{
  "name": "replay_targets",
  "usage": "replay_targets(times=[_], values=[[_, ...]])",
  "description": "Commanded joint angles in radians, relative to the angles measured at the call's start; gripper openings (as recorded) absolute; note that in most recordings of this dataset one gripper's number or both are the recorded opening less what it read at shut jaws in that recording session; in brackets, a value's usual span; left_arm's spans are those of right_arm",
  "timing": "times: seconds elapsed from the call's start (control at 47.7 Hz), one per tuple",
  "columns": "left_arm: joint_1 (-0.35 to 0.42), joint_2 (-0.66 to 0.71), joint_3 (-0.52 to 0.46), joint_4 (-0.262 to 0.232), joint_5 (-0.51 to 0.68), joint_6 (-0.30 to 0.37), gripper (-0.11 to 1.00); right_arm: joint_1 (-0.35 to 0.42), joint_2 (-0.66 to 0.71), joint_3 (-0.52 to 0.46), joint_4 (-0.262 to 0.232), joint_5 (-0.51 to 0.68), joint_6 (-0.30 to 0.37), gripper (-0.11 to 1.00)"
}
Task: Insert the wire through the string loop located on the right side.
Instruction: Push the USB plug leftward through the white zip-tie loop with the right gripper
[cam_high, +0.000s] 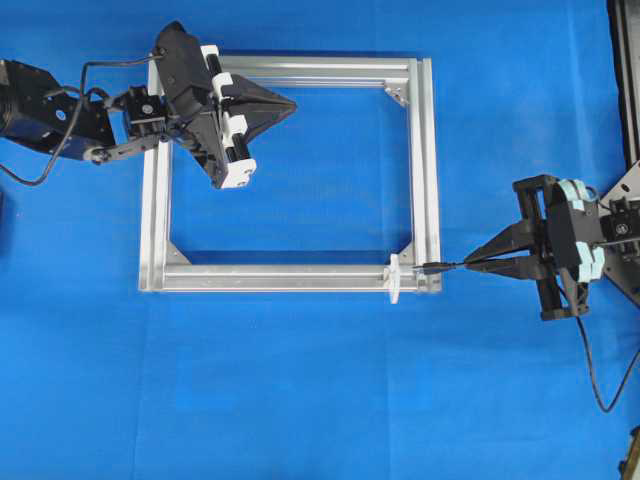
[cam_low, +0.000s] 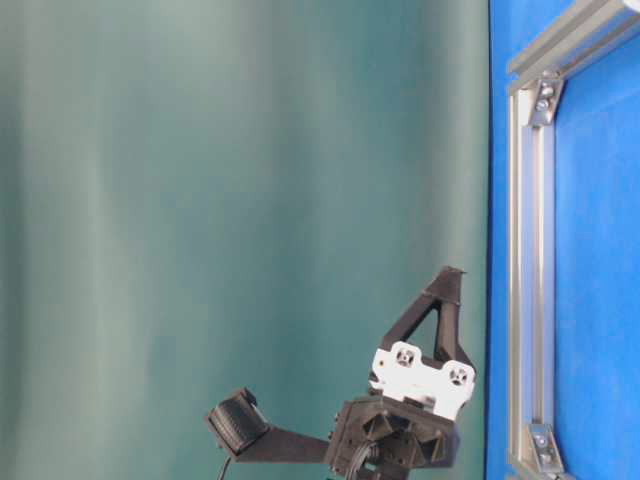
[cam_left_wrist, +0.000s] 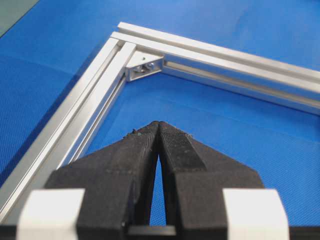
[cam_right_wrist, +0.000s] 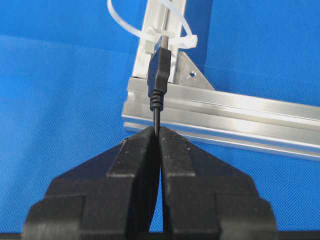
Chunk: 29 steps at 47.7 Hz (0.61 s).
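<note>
Table cover: a blue cloth (cam_high: 300, 400) with a fine woven texture fills the overhead view from edge to edge.
Backdrop: in the table-level view a plain teal-green curtain (cam_low: 240, 200) with soft vertical folds spans from 9 o'clock past centre; the cloth occupies the strip at 3 o'clock.
Light: even and diffuse, with soft shadows.
Edge fixtures: dark equipment (cam_high: 625, 60) at 2 o'clock in the overhead view, too cropped to identify.

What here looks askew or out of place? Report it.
Nothing stands out. The aluminium frame lies flat and square on the blue mat, and the right pincer holds the wire straight toward the string loop.
</note>
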Motion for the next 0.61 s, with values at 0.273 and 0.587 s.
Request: replay_targets(times=[0.273,0.587], values=[[-0.003,-0.031,-0.008,0.002,-0.011,0.000,0.00,-0.003,0.002,-0.015,-0.002,-0.018,-0.002,-0.04],[-0.002,-0.029,-0.009,0.002,-0.011,-0.002,0.00,-0.002,0.094,-0.055,-0.002,-0.084,0.000,-0.04]])
